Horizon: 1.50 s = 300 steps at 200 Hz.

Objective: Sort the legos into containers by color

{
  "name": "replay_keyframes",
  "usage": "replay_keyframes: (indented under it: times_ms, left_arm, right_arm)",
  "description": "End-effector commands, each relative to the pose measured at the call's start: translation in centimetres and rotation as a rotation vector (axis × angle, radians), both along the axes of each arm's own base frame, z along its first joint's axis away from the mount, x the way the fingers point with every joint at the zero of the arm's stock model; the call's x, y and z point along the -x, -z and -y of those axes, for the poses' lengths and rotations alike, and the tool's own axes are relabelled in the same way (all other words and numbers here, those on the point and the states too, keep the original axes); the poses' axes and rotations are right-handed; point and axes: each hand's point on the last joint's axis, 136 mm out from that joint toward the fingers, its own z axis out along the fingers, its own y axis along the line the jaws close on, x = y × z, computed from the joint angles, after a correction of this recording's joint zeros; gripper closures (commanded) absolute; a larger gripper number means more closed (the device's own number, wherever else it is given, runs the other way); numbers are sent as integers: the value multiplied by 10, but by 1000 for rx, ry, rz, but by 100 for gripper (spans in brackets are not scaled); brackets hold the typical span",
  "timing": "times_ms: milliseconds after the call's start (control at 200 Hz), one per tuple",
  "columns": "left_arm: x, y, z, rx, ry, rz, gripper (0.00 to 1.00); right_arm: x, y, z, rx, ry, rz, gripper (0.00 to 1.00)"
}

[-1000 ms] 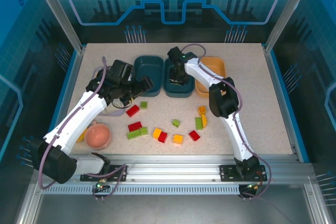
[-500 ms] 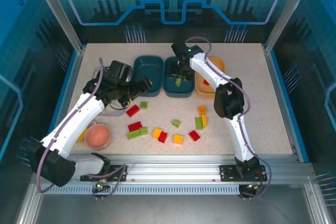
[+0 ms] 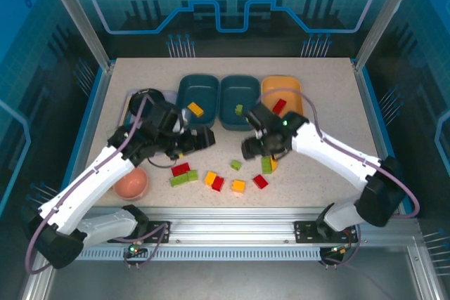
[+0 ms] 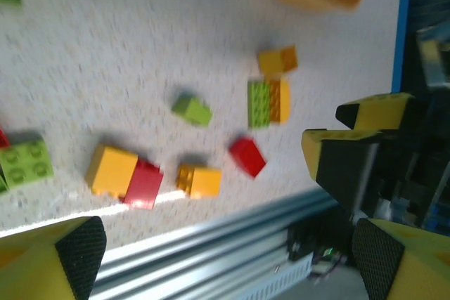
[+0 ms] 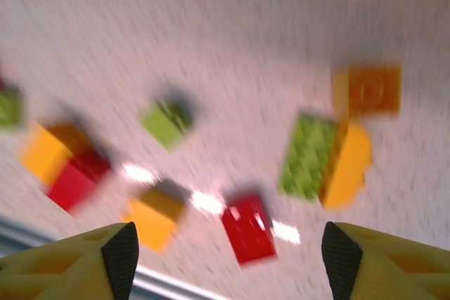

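Three far trays (image 3: pixel 239 81) each hold one brick (image 3: pixel 195 109); the other legos (image 3: pixel 181 169) lie loose nearer on the desk (image 3: pixel 337 110). Over them hover the left tool (image 3: pixel 202 138) and the right tool (image 3: pixel 251 148), fingers apart, gripping nothing.

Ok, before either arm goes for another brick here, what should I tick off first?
1. The right pincer is open, with nothing between its fingers: ok.
2. The left pincer is open and empty: ok.
3. One colour per tray, with the yellow brick in the left teal tray, the green brick in the middle teal tray and the red brick in the orange tray: ok.
4. Loose bricks far enough apart to grip singly: not ok for the green and yellow pair, which lie side by side, touching.
5. Whether that pair is clipped together: cannot tell.
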Motion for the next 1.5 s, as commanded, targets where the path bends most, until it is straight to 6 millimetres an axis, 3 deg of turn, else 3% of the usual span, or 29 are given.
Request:
replay_keyframes:
  times_ms: [0,100,210,490,935,1060,1175,1225,1305,1495]
  left_arm:
    - [23,31,7,0,47,-47,6]
    - [31,50,10,0,49,-54,6]
    - [33,61,12,-8,51,-65,6]
    - [31,60,13,-26,54,-58,6]
    - [29,56,9,-20,23,-44,7]
    - [25,52,9,-23,8,-31,7]
    - [13,31,13,-6,-19,18,7]
    - [4,20,15,-3,-33,46,6]
    - [-11,5,21,-14,-51,71,6]
    - [-52,-1,42,-53,-81,60,5]
  right_arm:
    - [41,29,12,33,-46,-85,24]
    - [58,52,15,78,-75,-137,22]
    - [57,70,10,98,-94,-170,21]
    - [46,99,-2,117,-119,-216,23]
    - [36,122,-7,163,-103,-250,63]
    - [36,107,-5,169,-102,-215,73]
    - [15,59,1,138,-56,-97,73]
    - [-4,34,10,104,1,-47,74]
    - [-37,11,30,48,109,-17,74]
    - [-116,3,77,2,331,-17,75]
